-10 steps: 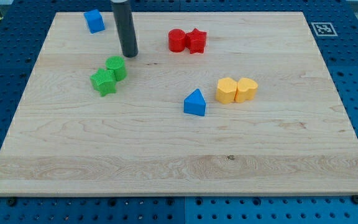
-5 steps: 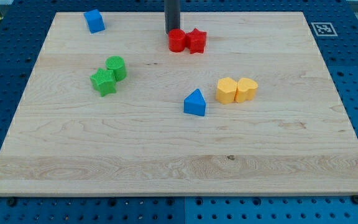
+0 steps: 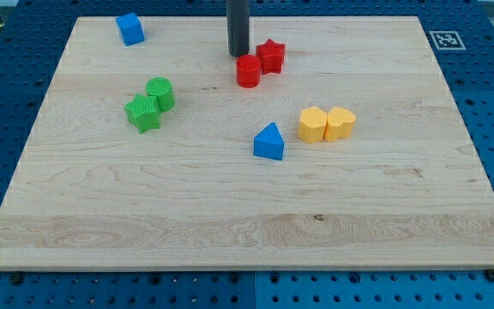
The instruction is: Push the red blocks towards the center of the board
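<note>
A red cylinder block (image 3: 248,71) and a red star-shaped block (image 3: 270,56) sit near the view's top centre of the wooden board (image 3: 247,215), touching each other. The cylinder lies below and to the left of the star. My tip (image 3: 238,54) is just above and slightly left of the red cylinder, touching or almost touching its upper edge, and left of the star.
Two green blocks (image 3: 151,103) sit together at the left. A blue block (image 3: 129,28) is at the top left. A blue triangular block (image 3: 269,142) is near the middle. Two yellow blocks (image 3: 326,124) sit together right of it. A marker tag (image 3: 445,39) is at the top right corner.
My tip swept right from above the green blocks to the red blocks, then moved down the view. The red cylinder slid down and slightly right; the star stayed in place.
</note>
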Controlling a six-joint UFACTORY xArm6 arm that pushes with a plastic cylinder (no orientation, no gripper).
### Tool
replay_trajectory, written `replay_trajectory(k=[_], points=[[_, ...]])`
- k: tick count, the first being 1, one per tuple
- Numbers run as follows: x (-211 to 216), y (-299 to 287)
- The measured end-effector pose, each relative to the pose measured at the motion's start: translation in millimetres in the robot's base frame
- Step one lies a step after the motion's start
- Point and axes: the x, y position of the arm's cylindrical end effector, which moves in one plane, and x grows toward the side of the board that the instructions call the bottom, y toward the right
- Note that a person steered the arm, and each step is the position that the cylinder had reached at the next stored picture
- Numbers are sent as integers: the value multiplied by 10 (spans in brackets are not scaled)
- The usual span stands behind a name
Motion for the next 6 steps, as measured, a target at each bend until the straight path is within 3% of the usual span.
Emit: replay_trajectory(k=[1,2,3,6], points=[[-118,366],[51,495],[311,370],[352,390]])
